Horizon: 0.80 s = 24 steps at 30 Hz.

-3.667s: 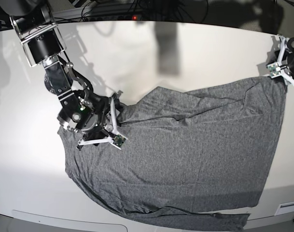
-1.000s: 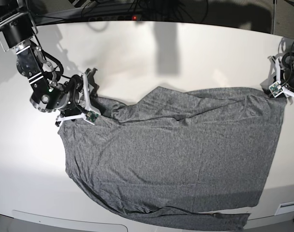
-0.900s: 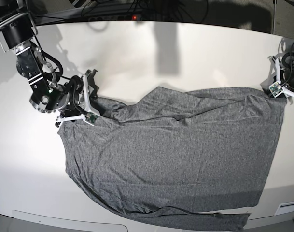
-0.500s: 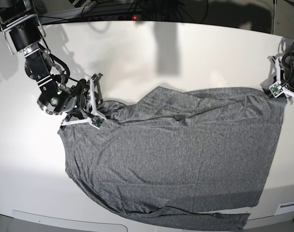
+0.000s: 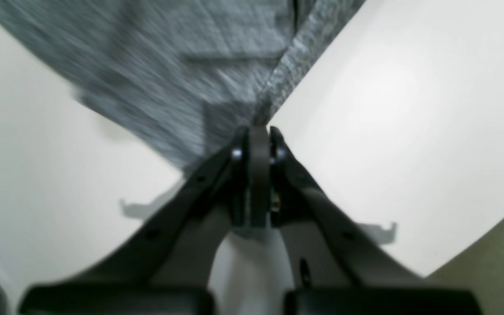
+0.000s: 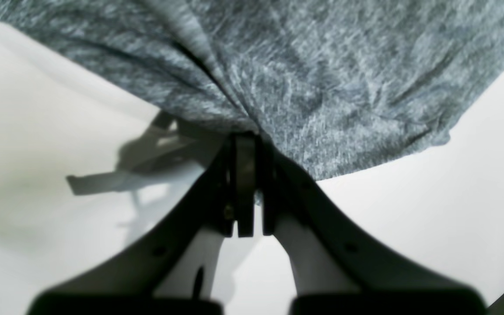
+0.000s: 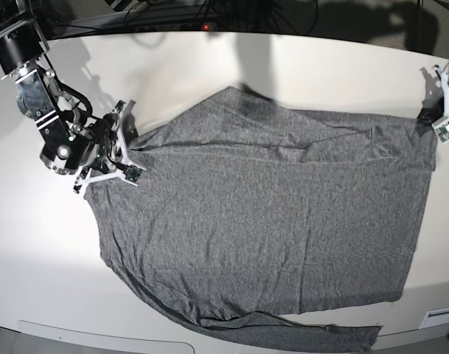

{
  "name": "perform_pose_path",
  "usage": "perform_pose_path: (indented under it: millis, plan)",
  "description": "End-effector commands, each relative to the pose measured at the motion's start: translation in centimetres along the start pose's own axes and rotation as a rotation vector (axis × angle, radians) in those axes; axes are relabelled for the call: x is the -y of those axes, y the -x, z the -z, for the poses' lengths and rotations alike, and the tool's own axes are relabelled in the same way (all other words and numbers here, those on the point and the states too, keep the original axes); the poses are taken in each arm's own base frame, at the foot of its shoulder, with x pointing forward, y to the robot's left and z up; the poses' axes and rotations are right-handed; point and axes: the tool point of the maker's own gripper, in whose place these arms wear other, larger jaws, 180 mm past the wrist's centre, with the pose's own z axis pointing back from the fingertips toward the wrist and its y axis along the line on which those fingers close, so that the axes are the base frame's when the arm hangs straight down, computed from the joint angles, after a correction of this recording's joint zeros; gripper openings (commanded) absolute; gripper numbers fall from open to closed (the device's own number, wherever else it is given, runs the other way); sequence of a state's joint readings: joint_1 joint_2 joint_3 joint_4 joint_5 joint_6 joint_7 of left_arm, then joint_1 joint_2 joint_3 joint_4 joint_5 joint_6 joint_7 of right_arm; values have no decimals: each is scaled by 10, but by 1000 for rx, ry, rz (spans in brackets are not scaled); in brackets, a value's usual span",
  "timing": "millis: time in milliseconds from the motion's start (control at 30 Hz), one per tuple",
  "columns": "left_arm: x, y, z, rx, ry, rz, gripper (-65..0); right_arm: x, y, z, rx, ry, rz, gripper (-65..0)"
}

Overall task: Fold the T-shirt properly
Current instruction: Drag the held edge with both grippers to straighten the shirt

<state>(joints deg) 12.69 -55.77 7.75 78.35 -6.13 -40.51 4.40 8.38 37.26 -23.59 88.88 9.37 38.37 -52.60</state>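
Pinching opposite corners, both arms' fingers (image 5: 258,131) (image 6: 245,138) have stretched the T-shirt (image 7: 283,221) flatter, wider.

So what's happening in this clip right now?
A two-arm robot is spreading a grey T-shirt on a white table, ahead of folding. The right gripper is shut on one edge of the cloth, and the left gripper is shut on the opposite corner. Between them the shirt lies mostly flat, with some wrinkles and part of it trailing off the near table edge. No fold has been made yet.
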Motion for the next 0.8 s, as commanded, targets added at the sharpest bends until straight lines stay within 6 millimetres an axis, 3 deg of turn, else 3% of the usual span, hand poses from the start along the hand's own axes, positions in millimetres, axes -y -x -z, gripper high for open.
perform_pose_path:
  millis: [0,133,233,400,567,767]
  plan:
    - [-20,-12,-11,32,-44,16,-650,26,-4,-11,25,67,21,-650]
    - [-26,-22,-13,62,-68,6,-650,45,-11,-18,91,108,68,-650]
    - [-42,-26,-14,73,-139,2,-650,58,-20,-19,150,129,118,-650]
    - [-67,-42,-15,120,-254,-15,-650,75,-28,-5,171,119,194,-650]
    - [-78,-66,-5,196,-297,-53,-650,92,-39,6,184,110,260,-650]
    - [-105,-70,7,236,-363,-115,-650,117,-49,9,194,129,303,-650]
